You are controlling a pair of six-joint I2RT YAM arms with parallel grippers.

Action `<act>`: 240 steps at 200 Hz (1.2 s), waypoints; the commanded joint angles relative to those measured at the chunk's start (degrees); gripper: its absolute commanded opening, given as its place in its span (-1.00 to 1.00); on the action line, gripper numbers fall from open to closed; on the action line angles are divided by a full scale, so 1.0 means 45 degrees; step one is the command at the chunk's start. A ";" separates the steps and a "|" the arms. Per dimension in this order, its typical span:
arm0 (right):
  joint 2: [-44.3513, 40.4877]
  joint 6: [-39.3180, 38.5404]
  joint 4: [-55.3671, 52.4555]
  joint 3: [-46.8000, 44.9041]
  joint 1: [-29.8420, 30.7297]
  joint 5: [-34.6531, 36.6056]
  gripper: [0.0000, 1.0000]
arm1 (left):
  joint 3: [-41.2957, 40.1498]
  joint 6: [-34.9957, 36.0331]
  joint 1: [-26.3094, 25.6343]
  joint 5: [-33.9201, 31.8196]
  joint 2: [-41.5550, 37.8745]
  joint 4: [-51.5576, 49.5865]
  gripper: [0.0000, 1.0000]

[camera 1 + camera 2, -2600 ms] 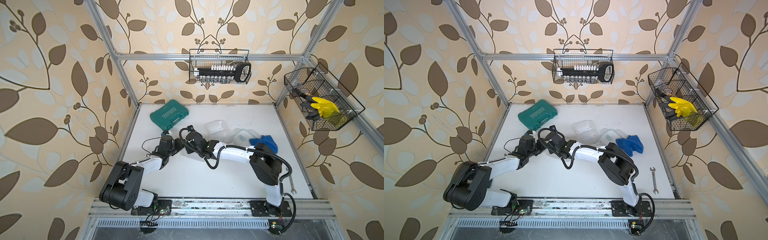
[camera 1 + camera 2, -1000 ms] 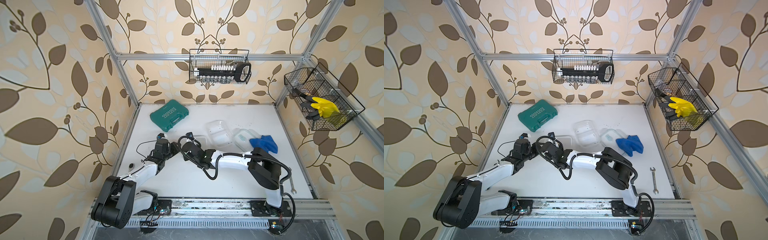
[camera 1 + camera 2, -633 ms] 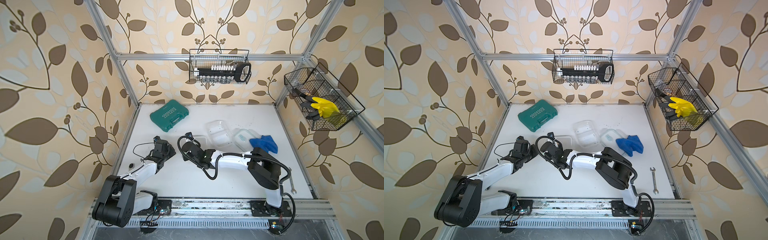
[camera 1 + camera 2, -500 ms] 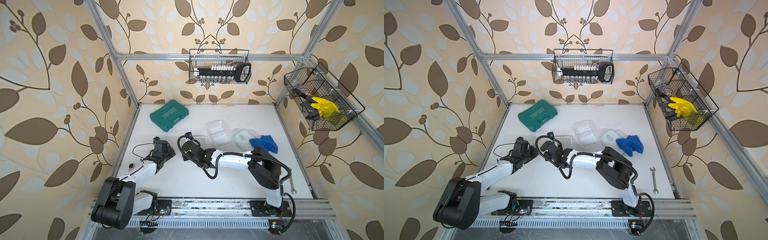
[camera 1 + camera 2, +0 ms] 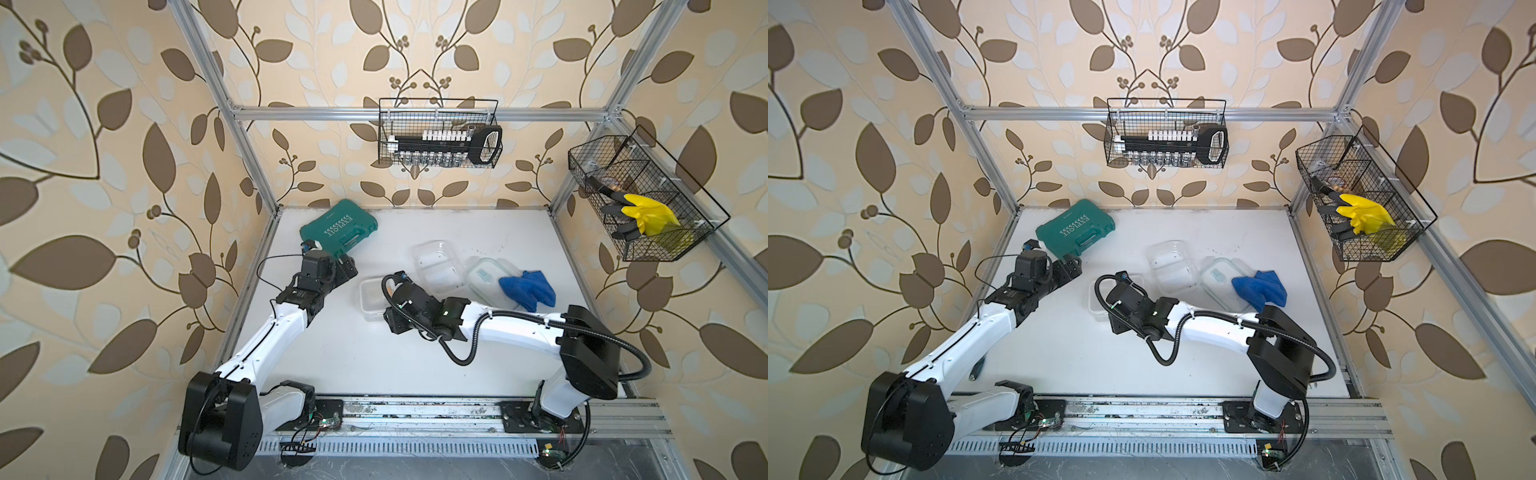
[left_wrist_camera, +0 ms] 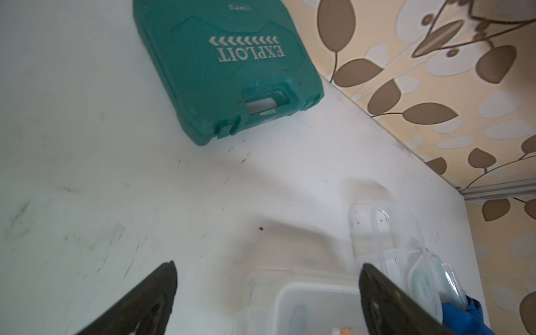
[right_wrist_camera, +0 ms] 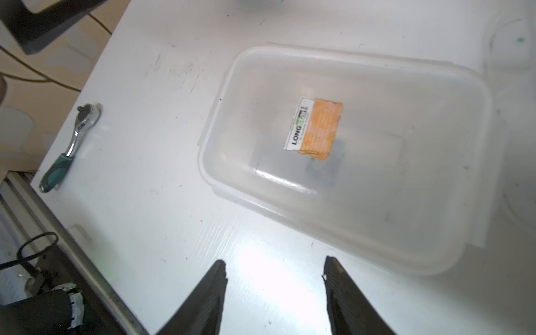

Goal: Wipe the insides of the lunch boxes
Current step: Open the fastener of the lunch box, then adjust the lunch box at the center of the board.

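The deep lunch box (image 5: 371,300) (image 7: 348,156), clear with an orange label on its floor, stands on the white table (image 5: 415,365). The divided lunch box (image 5: 436,266) (image 6: 372,232) lies just behind it. My right gripper (image 7: 274,266) (image 5: 391,322) is open and empty, hovering just off the deep box's near wall. My left gripper (image 6: 266,266) (image 5: 346,266) is wide open and empty, left of the deep box (image 6: 319,307) and close to the green tool case (image 5: 338,228). A blue cloth (image 5: 528,287) rests on a flat clear lid (image 5: 484,276).
A ratchet wrench (image 7: 71,145) lies near the table's front left edge. Wire baskets hang on the back wall (image 5: 438,139) and the right wall (image 5: 640,208). The green case (image 6: 226,66) sits at the back left.
Both grippers have let go of the deep lunch box and opened. The left one has drawn back to the left, the right one toward the front. The box now rests on the table.
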 commanded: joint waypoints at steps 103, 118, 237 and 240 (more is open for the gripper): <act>-0.0702 0.1652 0.2017 -0.2472 -0.2055 -0.2232 0.40 | 0.0289 0.1805 0.0095 0.5100 0.4028 0.2260 0.89; -0.0421 0.1821 0.2321 -0.2310 -0.2057 -0.2376 0.41 | 0.0176 0.1826 0.0054 0.5482 0.4120 0.2441 0.82; 0.4072 0.1215 0.1836 0.2640 -0.2519 -0.3378 0.30 | -0.3620 0.0373 -0.0388 0.5742 0.0139 0.2539 0.62; 0.4206 0.1192 0.1765 0.2818 -0.2535 -0.3420 0.30 | -0.3706 0.0288 -0.0422 0.5743 0.0033 0.2534 0.62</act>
